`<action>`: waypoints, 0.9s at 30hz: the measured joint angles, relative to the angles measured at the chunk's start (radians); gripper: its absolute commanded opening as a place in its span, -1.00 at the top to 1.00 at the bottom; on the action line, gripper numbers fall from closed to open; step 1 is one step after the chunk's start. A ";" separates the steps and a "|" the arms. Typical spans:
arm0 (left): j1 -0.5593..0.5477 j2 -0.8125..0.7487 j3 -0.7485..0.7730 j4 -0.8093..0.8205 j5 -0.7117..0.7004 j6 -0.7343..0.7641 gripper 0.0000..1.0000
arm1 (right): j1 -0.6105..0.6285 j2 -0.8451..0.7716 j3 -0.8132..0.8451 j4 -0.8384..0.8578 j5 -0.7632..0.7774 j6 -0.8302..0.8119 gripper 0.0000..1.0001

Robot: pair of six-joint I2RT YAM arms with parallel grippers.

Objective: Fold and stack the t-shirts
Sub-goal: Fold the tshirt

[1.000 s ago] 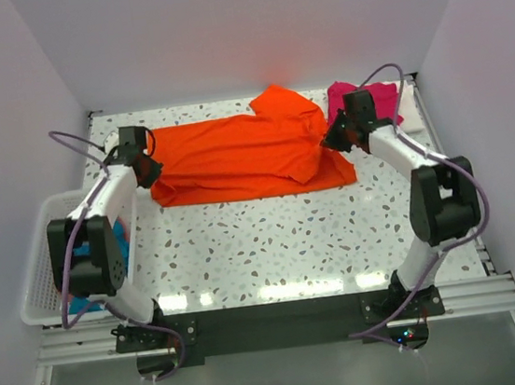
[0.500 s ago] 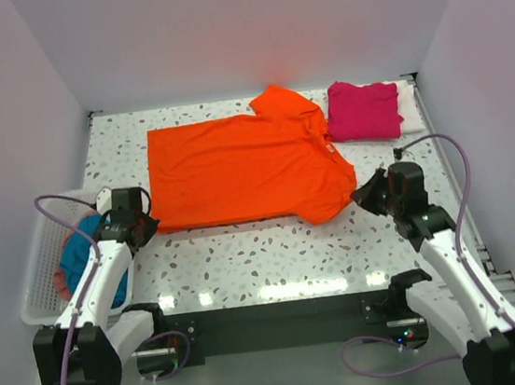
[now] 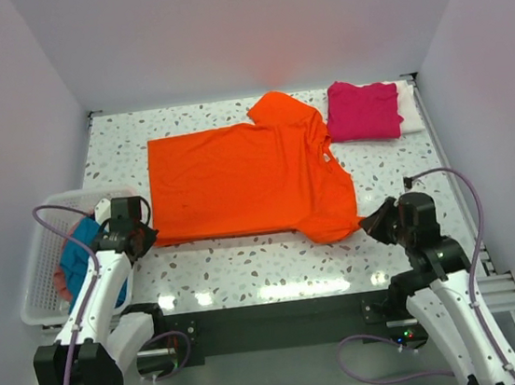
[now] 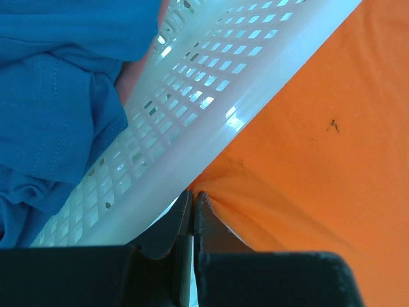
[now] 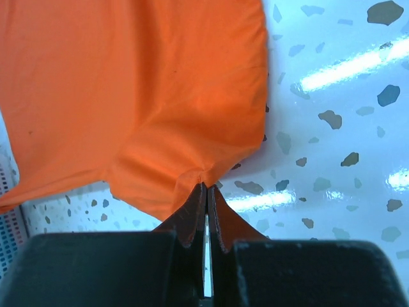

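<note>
A bright orange short-sleeved cloth t-shirt (image 3: 237, 176) lies spread almost flat across the middle of the speckled white counter (image 3: 265, 253). Its straight hem is to the left and its sleeves are to the right. One sleeve points toward the far edge.

The left fingers (image 4: 167, 231) are pinched together on the shirt's near-left corner, right beside the rim of a white slatted plastic basket (image 4: 211, 96). The right fingers (image 5: 188, 220) are closed tight on a small tuck of orange cloth at the near-right corner, by the nearer sleeve. Both arms reach low from the near edge of the counter.

In the far right corner a folded magenta-pink t-shirt (image 3: 363, 110) rests on a folded white t-shirt (image 3: 410, 110). A crumpled teal-blue t-shirt (image 3: 79, 252) sits inside the basket, at the counter's left side.

The step in hand looks like laying the orange shirt out smooth, ready for its first fold. Two shirts appear done, and the teal-blue one has yet to be taken out. The next move likely calls for both arms to work together, keeping the near edge taut, and for the left corner to stay clear of the basket rim so it does not snag.
</note>
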 measured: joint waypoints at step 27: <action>0.016 0.553 0.357 0.141 -0.023 0.047 0.88 | 0.000 1.089 0.608 0.323 -0.027 -0.137 1.00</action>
